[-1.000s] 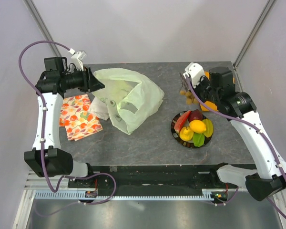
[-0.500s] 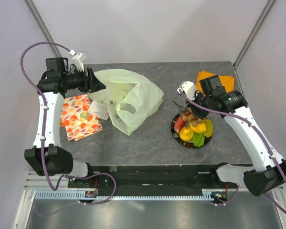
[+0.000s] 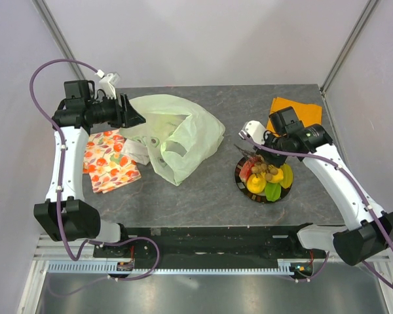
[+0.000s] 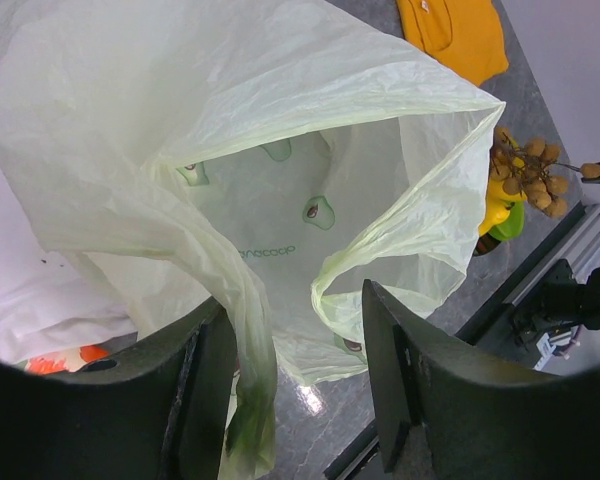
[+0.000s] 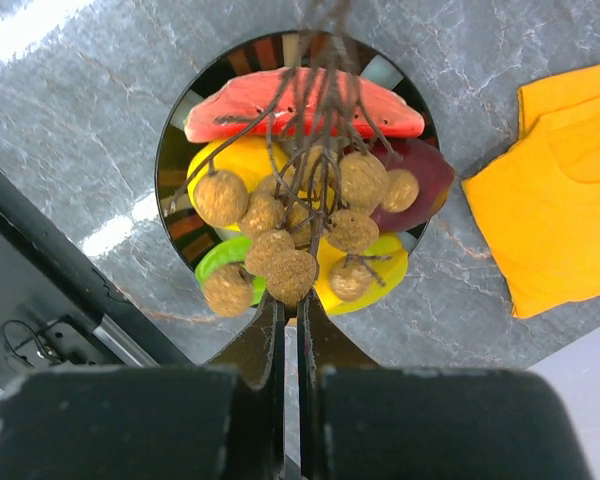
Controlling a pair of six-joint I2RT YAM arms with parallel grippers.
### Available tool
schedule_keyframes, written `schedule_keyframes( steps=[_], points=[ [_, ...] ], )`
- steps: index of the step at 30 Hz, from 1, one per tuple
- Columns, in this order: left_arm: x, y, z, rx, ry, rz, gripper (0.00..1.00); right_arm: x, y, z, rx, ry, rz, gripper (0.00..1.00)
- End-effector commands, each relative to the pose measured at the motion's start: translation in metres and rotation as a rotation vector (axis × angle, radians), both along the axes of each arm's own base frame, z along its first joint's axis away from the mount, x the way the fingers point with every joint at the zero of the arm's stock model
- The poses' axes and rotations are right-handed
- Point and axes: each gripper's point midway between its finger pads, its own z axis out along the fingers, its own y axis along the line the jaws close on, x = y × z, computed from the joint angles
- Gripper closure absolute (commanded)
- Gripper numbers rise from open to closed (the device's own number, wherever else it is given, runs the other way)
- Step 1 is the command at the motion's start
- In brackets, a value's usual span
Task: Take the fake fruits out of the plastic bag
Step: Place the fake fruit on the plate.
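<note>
The pale green plastic bag (image 3: 177, 137) lies open at the back left, and no fruit shows inside it in the left wrist view (image 4: 230, 120). My left gripper (image 3: 135, 117) is at the bag's left rim. Its jaws stand wide apart (image 4: 295, 312) and bag film drapes along the left finger. My right gripper (image 3: 267, 156) is shut (image 5: 290, 300) on the brown grape bunch (image 5: 300, 235), held just over the black plate (image 5: 170, 160). The plate holds a red slice (image 5: 280, 100) and yellow (image 5: 235, 160), green (image 5: 215, 258) and dark red (image 5: 430, 175) pieces.
A fruit-printed cloth (image 3: 108, 160) and a white cloth (image 3: 136, 152) lie left of the bag. An orange cloth (image 3: 301, 108) lies at the back right, behind the plate (image 3: 238, 175). The table's near edge has a black rail.
My right arm has carried the grape bunch from the back right, forward and down, to over the plate. The left arm and the bag have hardly moved.
</note>
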Motion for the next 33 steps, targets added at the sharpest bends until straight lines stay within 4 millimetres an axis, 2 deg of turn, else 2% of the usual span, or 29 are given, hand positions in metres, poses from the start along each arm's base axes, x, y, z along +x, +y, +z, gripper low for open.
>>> schedule_keyframes(
  steps=[1, 6, 8, 14, 23, 29, 30, 33],
  points=[
    [0.003, -0.001, 0.007, -0.016, -0.025, 0.008, 0.42, -0.004, -0.005, 0.003, -0.037, -0.041, 0.050, 0.98],
    [0.002, -0.002, 0.006, -0.020, -0.021, 0.004, 0.42, 0.007, -0.006, 0.022, -0.063, -0.141, 0.126, 1.00],
    [0.003, -0.003, 0.005, -0.025, -0.018, 0.000, 0.42, 0.000, -0.006, 0.019, -0.075, -0.111, 0.164, 0.99],
    [0.002, -0.003, 0.006, -0.029, -0.021, 0.000, 0.42, -0.014, 0.003, 0.008, -0.073, -0.087, 0.258, 0.87],
    [-0.001, -0.004, 0.005, -0.027, -0.024, -0.005, 0.42, -0.013, 0.014, -0.011, -0.107, -0.063, 0.288, 0.82],
    [0.000, -0.003, 0.006, -0.030, -0.023, -0.005, 0.42, -0.012, 0.014, -0.020, -0.123, -0.055, 0.284, 0.68],
    [0.001, -0.004, 0.005, -0.031, -0.023, -0.008, 0.42, -0.012, 0.013, -0.021, -0.125, -0.057, 0.279, 0.61],
    [0.001, -0.004, 0.004, -0.033, -0.021, -0.011, 0.42, -0.010, 0.013, -0.021, -0.128, -0.062, 0.272, 0.57]
  ],
)
